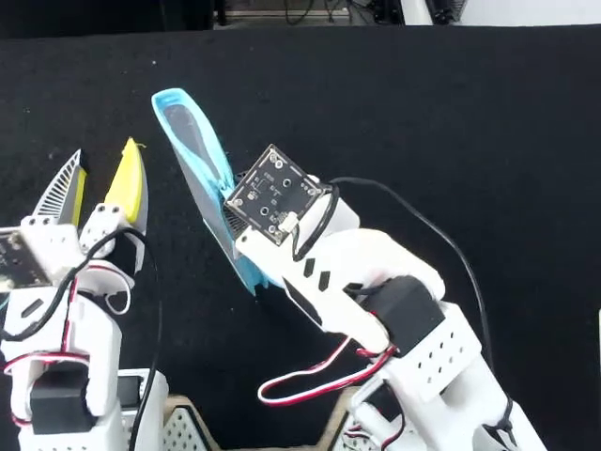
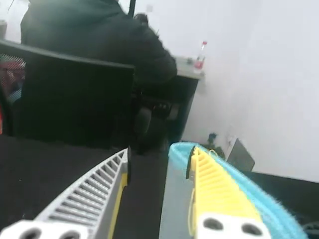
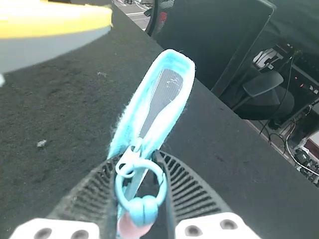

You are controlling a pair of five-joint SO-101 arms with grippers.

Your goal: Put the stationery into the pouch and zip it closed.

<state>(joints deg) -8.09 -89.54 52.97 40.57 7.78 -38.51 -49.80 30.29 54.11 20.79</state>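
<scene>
Pouch [image 1: 192,132] is light blue, held up above the black table [image 1: 451,122], slanting away from the arm bases. Right gripper [image 1: 233,214] clenched on pouch at its near end, with one dark ribbed finger [image 3: 192,191] on either side of the fabric. Zip pull [image 3: 128,162] sits at that same end, right between the fingertips, with a blue bead [image 3: 141,209] hanging from it. Grey strip visible between the blue rims along the upper edge toward the far end; cannot tell whether the zip is run fully. Left gripper [image 1: 99,188] released, holding nothing — yellow finger [image 2: 219,191] and grey ribbed finger [image 2: 89,199] partly open. Positioned beside the pouch and apart from it, yellow finger the nearer one. From left wrist view, pouch's blue rim seen just behind the yellow finger — no contact visible in the high view.
</scene>
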